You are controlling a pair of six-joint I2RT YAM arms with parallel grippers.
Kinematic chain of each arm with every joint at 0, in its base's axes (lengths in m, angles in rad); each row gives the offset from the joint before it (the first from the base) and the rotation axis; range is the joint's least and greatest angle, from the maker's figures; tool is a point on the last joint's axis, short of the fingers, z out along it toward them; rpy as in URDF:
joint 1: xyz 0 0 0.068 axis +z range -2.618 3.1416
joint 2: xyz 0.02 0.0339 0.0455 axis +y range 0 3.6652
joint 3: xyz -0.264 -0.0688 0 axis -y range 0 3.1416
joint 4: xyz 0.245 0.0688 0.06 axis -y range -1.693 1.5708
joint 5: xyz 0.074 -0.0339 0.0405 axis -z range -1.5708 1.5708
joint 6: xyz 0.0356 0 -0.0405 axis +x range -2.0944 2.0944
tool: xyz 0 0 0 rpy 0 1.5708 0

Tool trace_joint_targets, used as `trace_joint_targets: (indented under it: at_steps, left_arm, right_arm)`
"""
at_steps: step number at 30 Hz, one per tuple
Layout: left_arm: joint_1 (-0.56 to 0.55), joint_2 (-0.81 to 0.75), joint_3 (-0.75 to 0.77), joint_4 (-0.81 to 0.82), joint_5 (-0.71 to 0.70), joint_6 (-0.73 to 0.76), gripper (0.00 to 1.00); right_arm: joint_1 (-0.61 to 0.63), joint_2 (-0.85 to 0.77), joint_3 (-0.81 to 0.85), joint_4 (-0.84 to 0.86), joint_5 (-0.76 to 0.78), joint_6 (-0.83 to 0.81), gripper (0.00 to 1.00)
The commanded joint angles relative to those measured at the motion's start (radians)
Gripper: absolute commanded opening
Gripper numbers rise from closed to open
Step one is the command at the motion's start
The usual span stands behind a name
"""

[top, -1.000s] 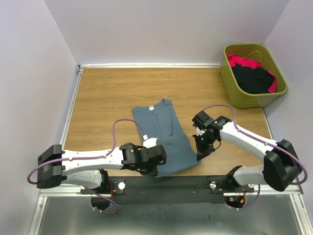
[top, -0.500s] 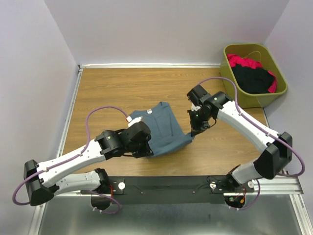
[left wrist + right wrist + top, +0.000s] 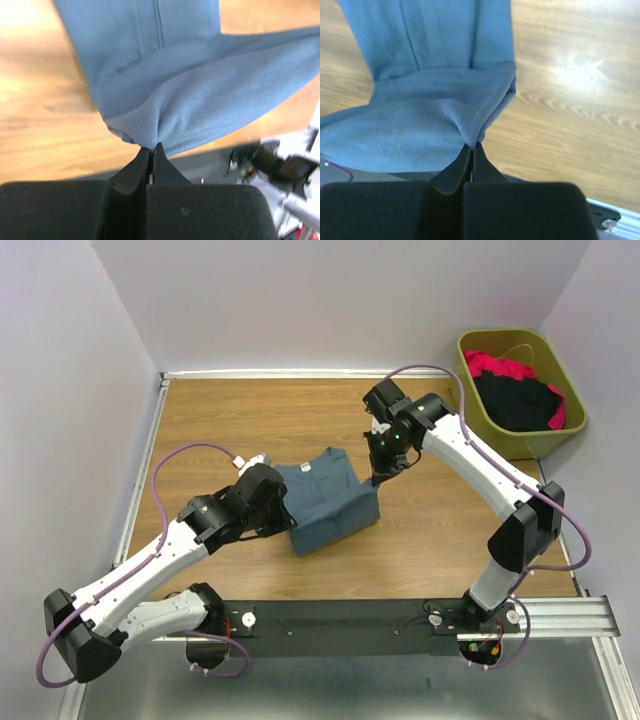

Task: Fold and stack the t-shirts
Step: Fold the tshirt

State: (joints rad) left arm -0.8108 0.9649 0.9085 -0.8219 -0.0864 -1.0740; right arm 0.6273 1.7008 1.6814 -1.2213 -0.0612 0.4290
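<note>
Pale, bare walls point(image 3: 330, 300) close in a wooden table point(image 3: 220, 420) on three sides, and a black rail point(image 3: 340, 618) carrying both arm bases runs along its near edge. An olive-green bin point(image 3: 482, 428) sits in the far right corner of the table, close beside the right arm. A red-pink shirt point(image 3: 497, 365) and a black shirt point(image 3: 517, 400) are bundled inside it, too crumpled to show their outlines.

The slate-blue t-shirt point(image 3: 330, 502) lies near the middle of the table, doubled over into a compact block with its lower layer flat on the wood. It sits between the two arms, which reach in from either side.

The left gripper point(image 3: 151, 150) is at the shirt's left edge, its fingers pressed together on a pinch of the blue cloth. From that pinch the fabric fans out away from the camera. The right gripper point(image 3: 471, 149) is at the shirt's right edge, clamped the same way on a small gather of the upper layer.

In both wrist views the held layer drapes above a flat layer that shows lengthwise creases. From above, the upper layer seems to sag between the two pinches, though how far it clears the layer below is hard to judge.

In the top view each gripper's fingertips are visible where they meet the cloth. The lower right corner of the left wrist view holds only blurred hardware.
</note>
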Motion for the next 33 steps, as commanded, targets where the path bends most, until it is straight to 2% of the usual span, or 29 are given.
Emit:
trace_joint_targets:
  at_steps: [1,16,33]
  left_arm:
    - [0.073,0.009,0.010,0.059,-0.042,0.094,0.00]
    - [0.288,0.163,-0.026,0.343,-0.128,0.256,0.00]
    - [0.403,0.440,-0.091,0.754,-0.171,0.431,0.00]
  right_arm:
    - [-0.005,0.071,0.089,-0.012,0.040,-0.024,0.00]
    - [-0.021,0.321,0.313,0.082,0.096,-0.041,0.01]
    - [-0.083,0.465,0.252,0.316,0.165,0.007,0.01]
